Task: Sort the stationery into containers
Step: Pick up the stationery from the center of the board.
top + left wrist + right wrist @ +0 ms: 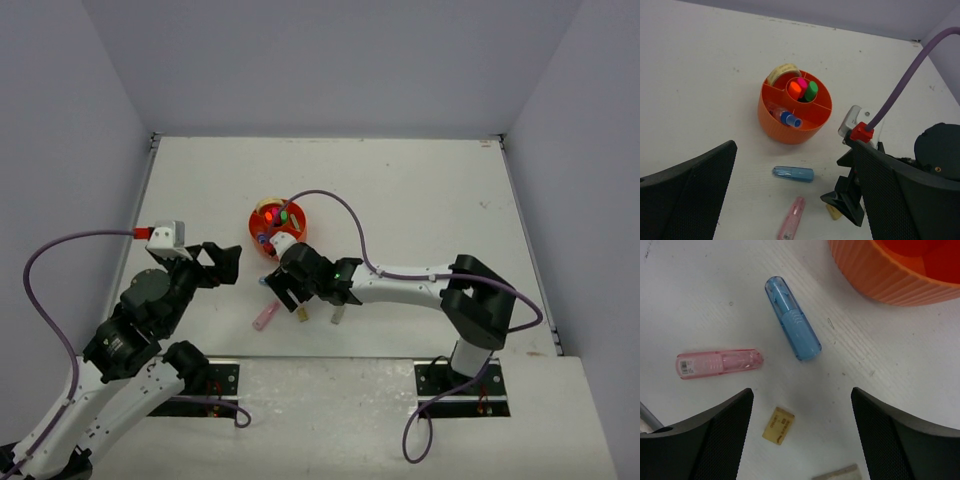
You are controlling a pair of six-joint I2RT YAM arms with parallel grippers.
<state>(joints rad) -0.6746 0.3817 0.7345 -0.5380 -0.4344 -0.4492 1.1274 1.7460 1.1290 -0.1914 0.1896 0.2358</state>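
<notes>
The orange organiser [790,131] holds orange, pink and green highlighters [803,90] in its central well, a blue-ended highlighter [790,120] and a beige tape ring [782,73] in outer compartments. It also shows in the top view [262,218]. On the table before it lie a blue capsule [792,317], a pink capsule [719,362], a tan block [778,426] and a grey block [837,474]. My right gripper [802,440] is open and empty, hovering above the tan block. My left gripper [222,265] is open and empty, left of the organiser, above the table.
The right arm's black fingers [850,200] are over the loose pieces. The pink capsule [265,317] lies near the table's front edge. Grey walls close in the table at left, back and right.
</notes>
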